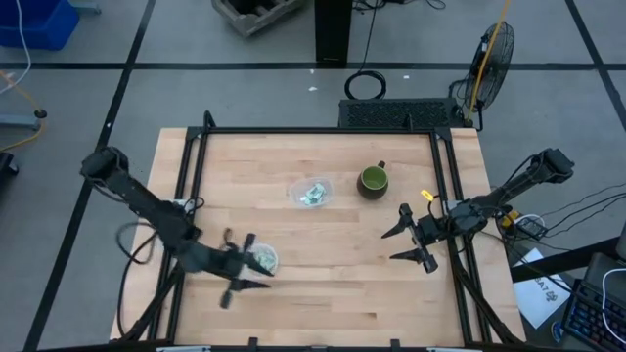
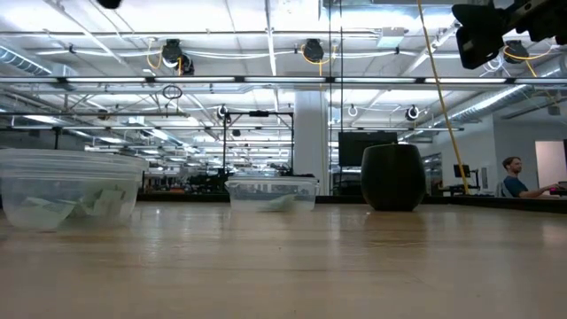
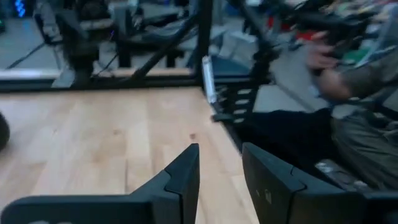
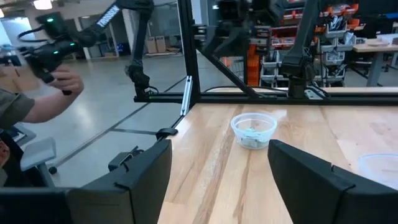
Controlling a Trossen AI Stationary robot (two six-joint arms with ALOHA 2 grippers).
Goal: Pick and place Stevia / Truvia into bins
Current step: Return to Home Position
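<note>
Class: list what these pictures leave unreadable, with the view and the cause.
- Count of pale green and white paper sachets in the rounded-square clear plastic tub and the round clear plastic tub: too small in the high view, veiled by tub walls in the low view.
- Inside of the dark green mug: low view, hidden by its own wall.
- Left gripper: blurred in the high view.
- Person's hand: left wrist view, blurred.
</note>
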